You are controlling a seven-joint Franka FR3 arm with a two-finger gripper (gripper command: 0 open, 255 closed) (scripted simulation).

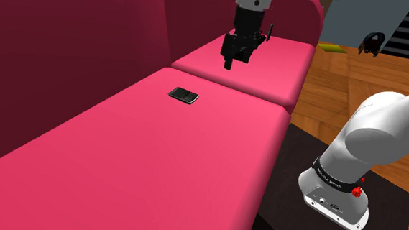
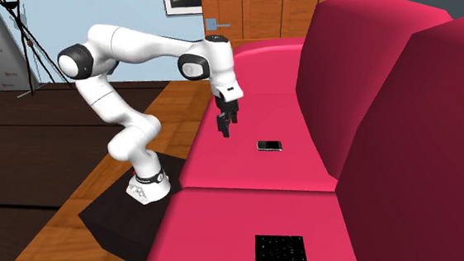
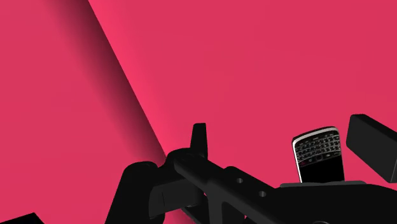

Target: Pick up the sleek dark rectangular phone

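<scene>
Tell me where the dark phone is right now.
The phone lies flat on the pink seat cushion, toward the backrest, to the shoulder view's left of the open claw, which hangs clear of it.

Crimson sofa (image 1: pixel 148 164), flat black panel (image 2: pixel 280 252) on its seat, wooden floor (image 1: pixel 349 78)

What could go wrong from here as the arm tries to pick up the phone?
The tool hangs off to one side of the phone; closing there would grasp nothing. The phone lies flat on the pink cushion, so the tool may slide over its low edges. A dark keypad-like slab on the next cushion could be mistaken for it.
</scene>
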